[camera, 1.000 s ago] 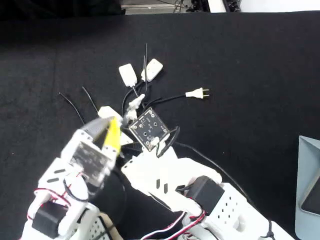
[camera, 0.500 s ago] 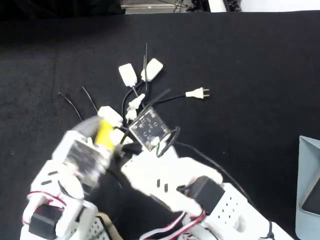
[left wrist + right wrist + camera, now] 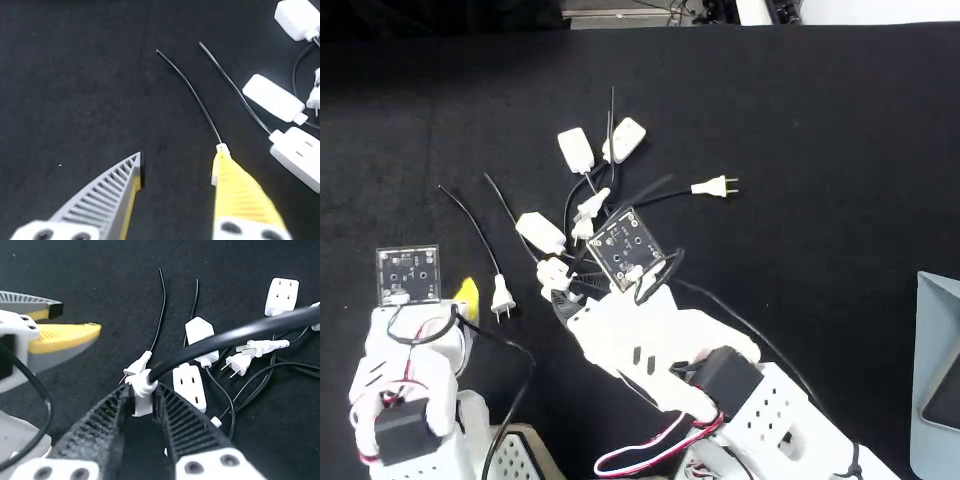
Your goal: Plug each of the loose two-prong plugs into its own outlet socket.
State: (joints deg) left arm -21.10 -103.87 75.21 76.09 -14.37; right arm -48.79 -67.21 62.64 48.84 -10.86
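The right gripper (image 3: 143,400) is clamped on a white plug (image 3: 141,386); the nearest outlet socket (image 3: 190,385) lies flat just beside it, slots up; the left gripper (image 3: 179,155), gaping and empty, sits farther off.

Two outlet sockets (image 3: 576,149) are lying side by side behind the cord tangle (image 3: 582,212), with a lone plug (image 3: 715,186) off to their right. The right pincer (image 3: 142,390) is clamping the near plug (image 3: 142,402). Left of it, a stray plug (image 3: 502,297) is lying beside the gaping left pincer (image 3: 179,157).
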